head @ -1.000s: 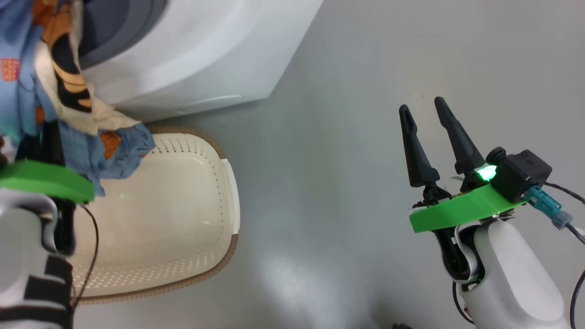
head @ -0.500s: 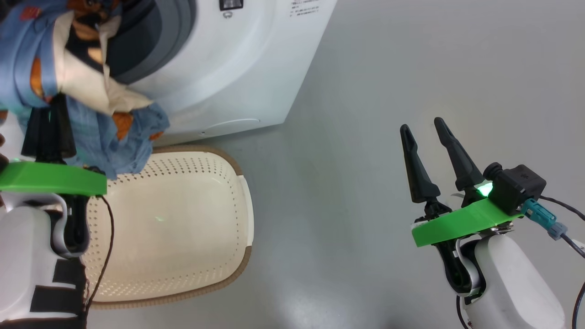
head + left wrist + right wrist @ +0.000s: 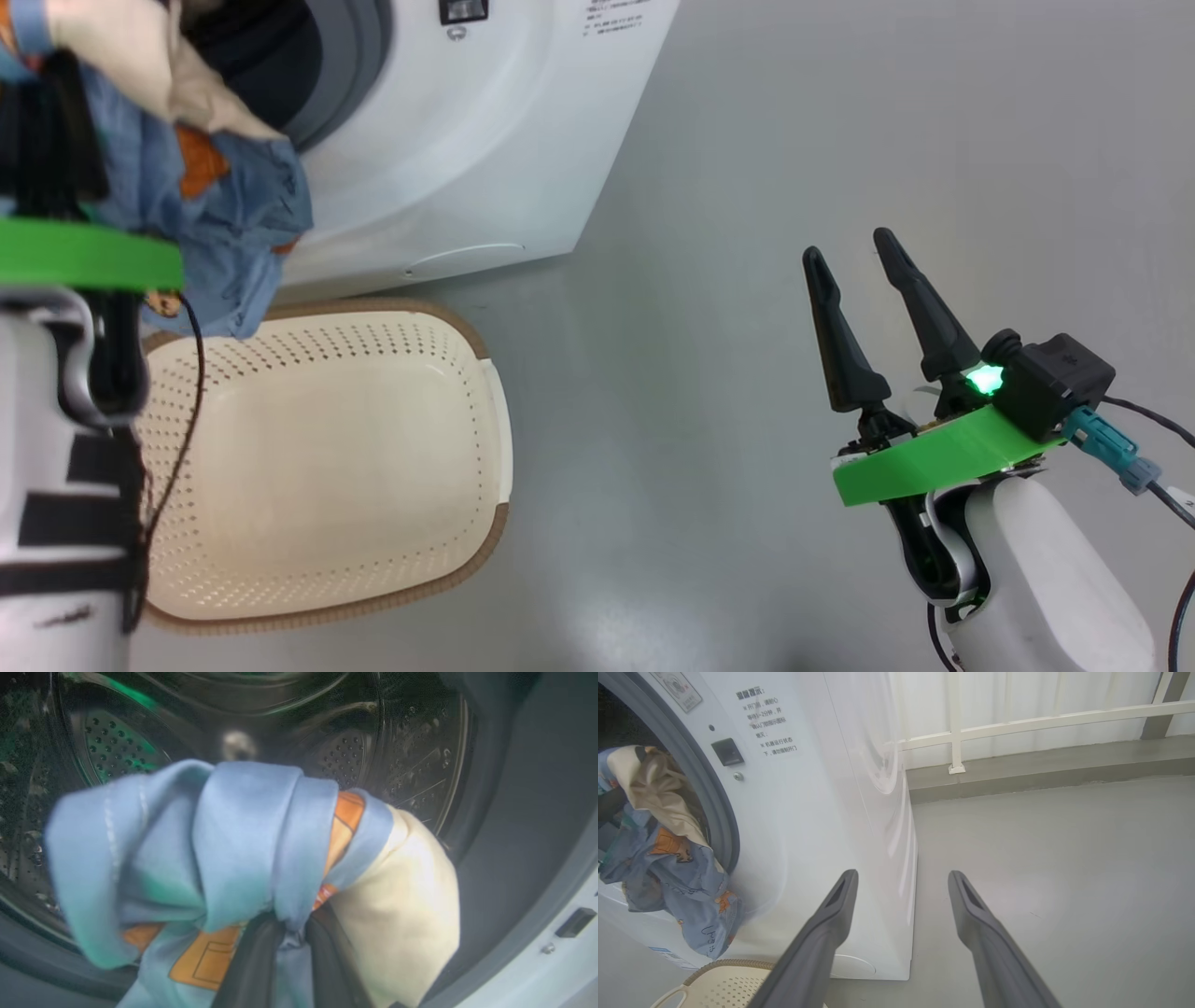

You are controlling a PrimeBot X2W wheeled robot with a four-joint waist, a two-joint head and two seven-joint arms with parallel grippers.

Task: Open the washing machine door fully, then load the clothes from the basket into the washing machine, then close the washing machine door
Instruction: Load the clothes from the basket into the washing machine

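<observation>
My left gripper (image 3: pixel 292 921) is shut on a bundle of the clothes (image 3: pixel 233 844), light blue with orange prints and cream lining. It holds them at the mouth of the washing machine (image 3: pixel 485 140), in front of the perforated steel drum (image 3: pixel 117 742). Part of the clothes (image 3: pixel 677 877) hangs down over the grey ring (image 3: pixel 717 807) and the white front. Below stands the basket (image 3: pixel 420 583), cream with a brown rim and nothing inside. My right gripper (image 3: pixel 848 245) is open and holds nothing, over the floor to the machine's right. The washing machine door is out of view.
Grey floor (image 3: pixel 747 187) stretches to the right of the machine. A white railing (image 3: pixel 1017 718) and a low kerb run along the wall behind. The basket (image 3: pixel 719 984) sits right against the machine's foot.
My left gripper has lifted the clothes from above the basket up to the drum opening. The head camera has shifted. The right gripper has stayed open in much the same place.
</observation>
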